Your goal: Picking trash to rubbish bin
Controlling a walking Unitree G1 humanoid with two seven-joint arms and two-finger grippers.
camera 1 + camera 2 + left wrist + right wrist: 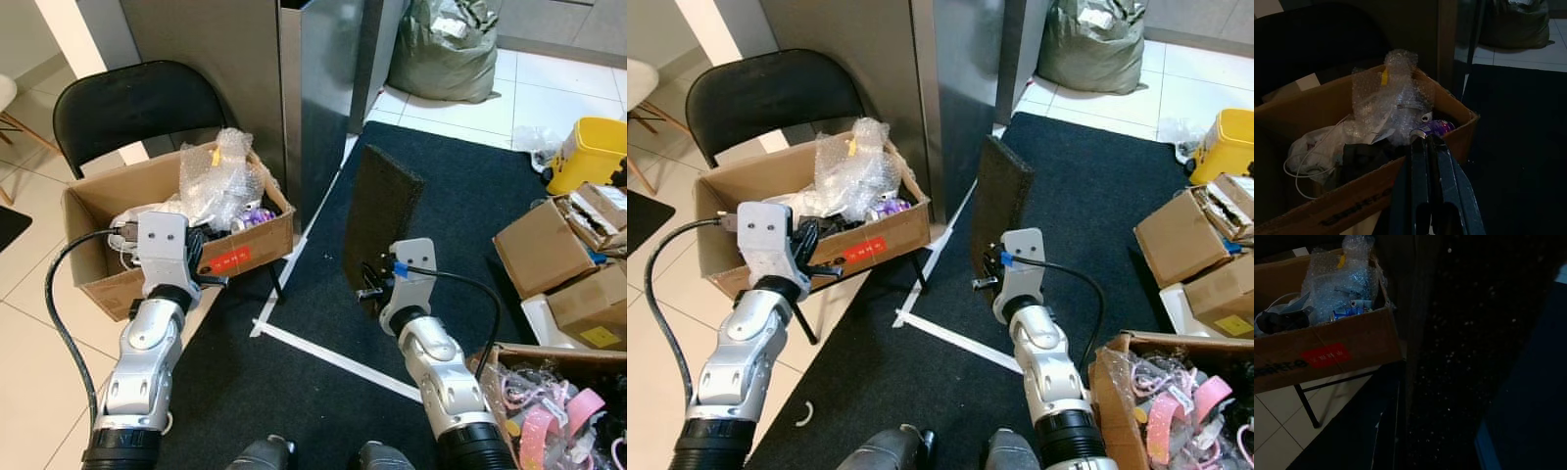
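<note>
Foam slab (380, 223), dark & rectangular, is held upright in the air above the black mat (470, 196), long axis vertical. My right gripper (371, 281) pinches its lower edge, fingers clamped on it. Cabinet (328, 88), the tall grey closed one, is just beyond & to the left of the slab, so right arm is the nearer one; next move, I'd judge, is carry the slab on, still held. My left gripper (818, 257), fingers pressed together & empty, hovers at the front edge of the cardboard box (108, 211) on the chair (127, 103), w/ bubble wrap (220, 176) piled inside.
</note>
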